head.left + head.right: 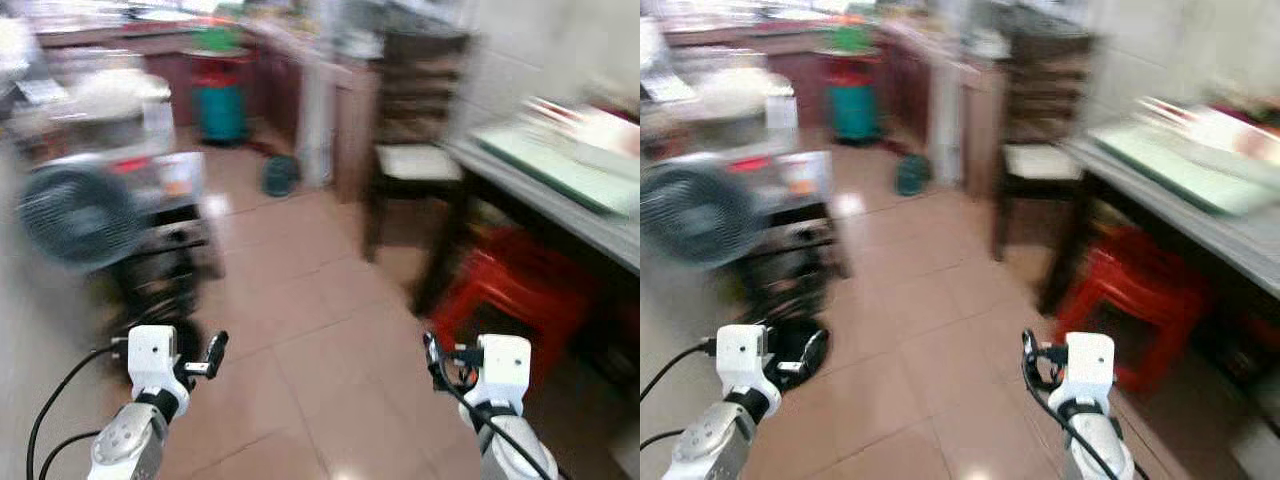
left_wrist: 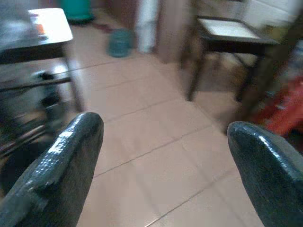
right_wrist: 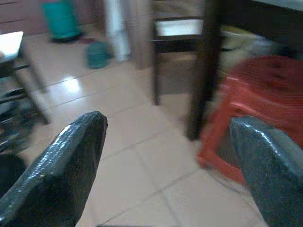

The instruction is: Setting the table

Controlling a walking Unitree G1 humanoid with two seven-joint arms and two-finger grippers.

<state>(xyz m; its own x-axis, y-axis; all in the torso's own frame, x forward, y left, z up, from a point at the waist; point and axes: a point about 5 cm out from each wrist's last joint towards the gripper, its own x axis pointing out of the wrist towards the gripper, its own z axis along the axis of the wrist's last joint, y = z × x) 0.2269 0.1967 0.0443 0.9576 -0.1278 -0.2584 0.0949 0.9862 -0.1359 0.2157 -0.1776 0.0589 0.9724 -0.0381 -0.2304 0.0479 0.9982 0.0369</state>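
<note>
Table: grey top, dark legs, at right; blurred pale items on it.
Under table: red stool.
Beside table: dark chair, pale seat.
Left gripper: fingers spread wide, empty, above tiled floor.
Right gripper: spread, empty.
Left side: fan.

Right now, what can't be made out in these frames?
- Items on the table: head views, smeared by motion blur.
- Countertop contents at the back: blurred, too small.
- Space under the table behind the red stool: shadowed.
- Fan details: blurred.
Both the left pincer and right pincer are open, empty.
</note>
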